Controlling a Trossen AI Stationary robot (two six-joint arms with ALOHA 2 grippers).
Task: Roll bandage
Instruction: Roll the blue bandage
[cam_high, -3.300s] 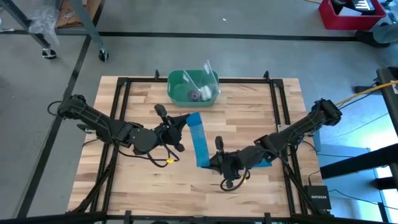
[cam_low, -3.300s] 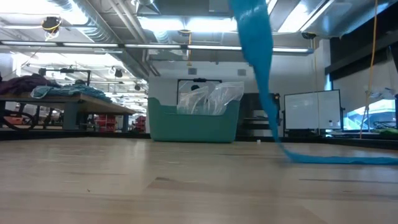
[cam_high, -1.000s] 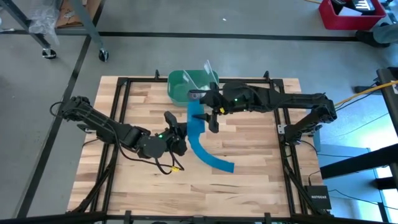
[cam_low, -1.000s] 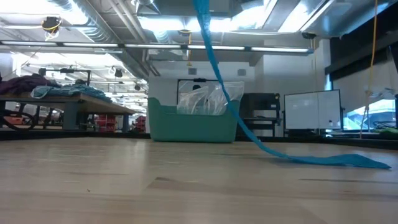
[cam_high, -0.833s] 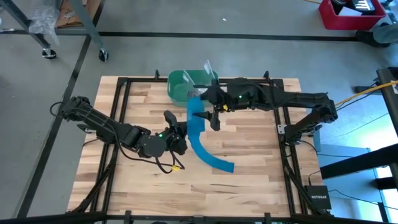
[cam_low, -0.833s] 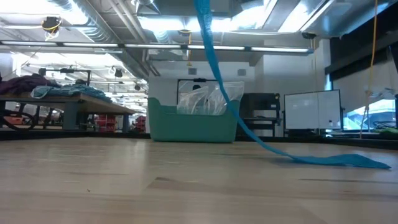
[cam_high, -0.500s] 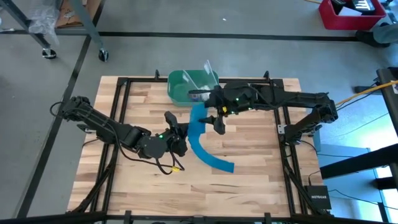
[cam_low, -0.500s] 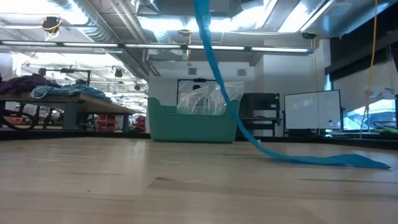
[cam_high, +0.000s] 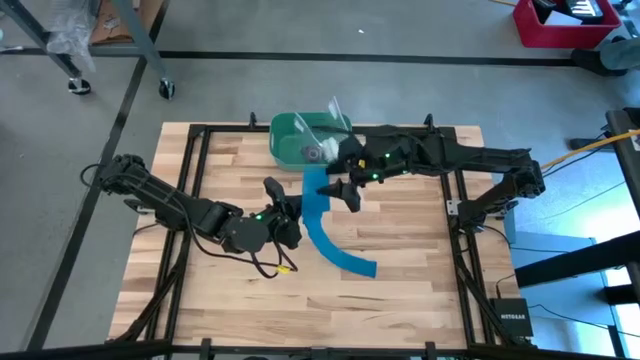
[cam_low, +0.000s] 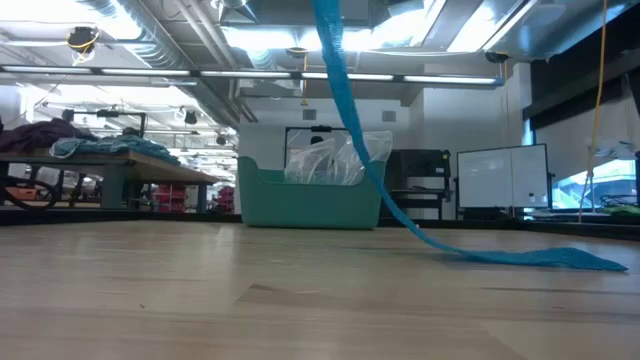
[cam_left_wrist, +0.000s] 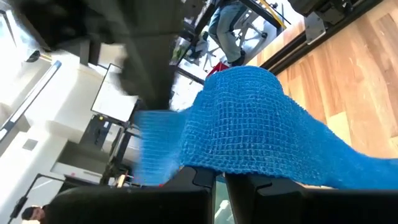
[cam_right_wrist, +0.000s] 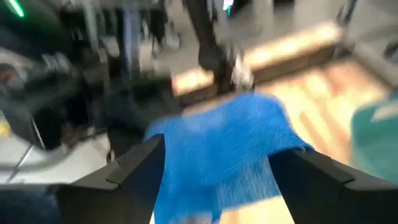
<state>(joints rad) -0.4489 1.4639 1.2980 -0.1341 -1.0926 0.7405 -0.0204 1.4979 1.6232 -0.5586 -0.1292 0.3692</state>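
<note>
- Left gripper (cam_high: 291, 222), fingers clamped on the bandage (cam_high: 322, 215), is held mid-table.
- Right gripper (cam_high: 340, 185), fingers spread apart, is poised astride the raised strip beside the green bin (cam_high: 285, 140).
- Bandage's tail is trailed across the table (cam_high: 400, 290).
- Light, limp mesh fabric is judged; an edge pinch near the end is advised.

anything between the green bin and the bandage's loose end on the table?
Bare wood only, per the low view: the bandage trails from overhead to the table, right of the green bin.
</note>
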